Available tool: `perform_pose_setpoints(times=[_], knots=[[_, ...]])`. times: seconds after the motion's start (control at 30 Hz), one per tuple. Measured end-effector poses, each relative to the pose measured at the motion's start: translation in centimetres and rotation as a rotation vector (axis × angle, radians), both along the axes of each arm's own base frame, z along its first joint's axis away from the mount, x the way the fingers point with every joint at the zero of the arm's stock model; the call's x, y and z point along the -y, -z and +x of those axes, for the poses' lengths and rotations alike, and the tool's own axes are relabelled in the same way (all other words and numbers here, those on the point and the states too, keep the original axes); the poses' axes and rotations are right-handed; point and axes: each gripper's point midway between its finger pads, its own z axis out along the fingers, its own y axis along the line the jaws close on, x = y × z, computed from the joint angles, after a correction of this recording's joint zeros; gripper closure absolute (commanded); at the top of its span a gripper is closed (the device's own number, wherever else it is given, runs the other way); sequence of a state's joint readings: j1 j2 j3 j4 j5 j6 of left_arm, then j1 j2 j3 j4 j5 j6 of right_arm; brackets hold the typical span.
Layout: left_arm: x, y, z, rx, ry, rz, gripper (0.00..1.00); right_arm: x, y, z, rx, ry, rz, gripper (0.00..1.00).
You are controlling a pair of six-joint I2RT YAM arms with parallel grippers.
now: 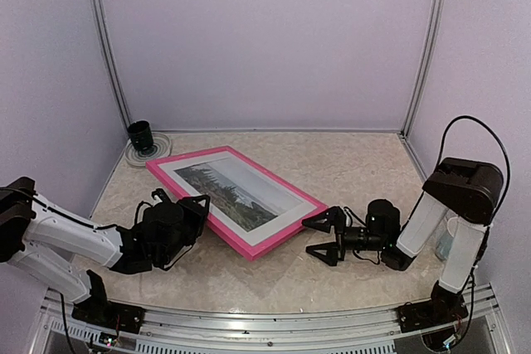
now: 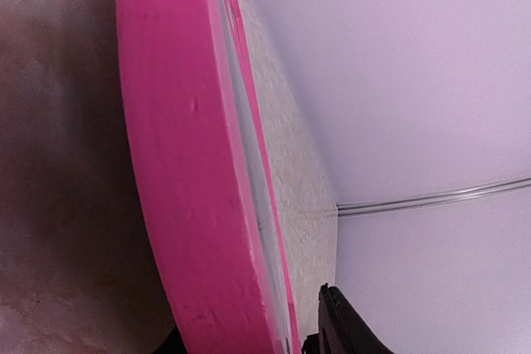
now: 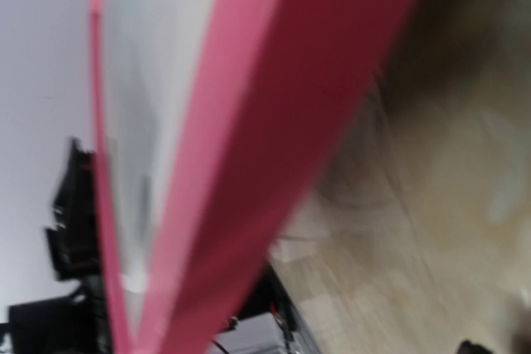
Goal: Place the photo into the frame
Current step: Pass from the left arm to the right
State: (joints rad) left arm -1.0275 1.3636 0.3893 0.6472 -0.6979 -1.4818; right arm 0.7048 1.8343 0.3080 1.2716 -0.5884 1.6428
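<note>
The pink-red frame (image 1: 282,234) is face up, raised off the table, and runs diagonally. The photo (image 1: 236,191), with dark trees and a pale sky, sits inside it within a white mat. My left gripper (image 1: 192,209) is at the frame's near left edge. In the left wrist view the frame's edge (image 2: 182,188) stands between the jaws, and a thin gap shows beside one finger (image 2: 344,329). My right gripper (image 1: 325,238) is open and empty just off the frame's right corner. The right wrist view is blurred and shows the frame's edge (image 3: 274,122) close up.
A black cup (image 1: 140,136) on a clear round coaster stands at the back left corner. A pale mug (image 1: 446,240) sits behind the right arm at the right wall. Lilac walls close in the table on three sides.
</note>
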Motion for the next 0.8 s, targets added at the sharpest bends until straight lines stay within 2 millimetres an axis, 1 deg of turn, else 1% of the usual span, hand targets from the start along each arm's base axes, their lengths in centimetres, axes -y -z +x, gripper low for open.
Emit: perform_pose_setpoints(times=[0.07, 0.2, 0.37, 0.47, 0.6, 0.7, 0.8], knots=[[0.2, 0.5, -0.5, -0.008, 0.017, 0.006, 0.58, -0.1, 0.0, 0.3, -0.001, 0.015, 0.032, 0.02], [0.8, 0.9, -1.2, -0.015, 0.05, 0.009, 0.57, -0.1, 0.0, 0.8, 0.0, 0.043, 0.087, 0.07], [1.9, 1.1, -2.0, -0.015, 0.096, 0.0, 0.54, -0.6, 0.3, 1.5, -0.023, 0.054, 0.102, 0.11], [2.8, 1.7, -2.6, -0.025, 0.131, 0.004, 0.53, -0.7, 0.4, 1.7, -0.031, 0.063, 0.105, 0.13], [4.1, 2.8, -3.3, -0.042, 0.183, 0.01, 0.52, -0.5, 0.4, 1.6, -0.033, 0.071, 0.101, 0.15], [5.1, 3.8, -4.0, -0.058, 0.225, 0.018, 0.5, 0.0, 0.4, 1.2, -0.038, 0.076, 0.094, 0.15], [6.3, 4.8, -4.6, -0.073, 0.274, 0.02, 0.49, 0.3, -0.1, 0.8, -0.03, 0.074, 0.099, 0.17]])
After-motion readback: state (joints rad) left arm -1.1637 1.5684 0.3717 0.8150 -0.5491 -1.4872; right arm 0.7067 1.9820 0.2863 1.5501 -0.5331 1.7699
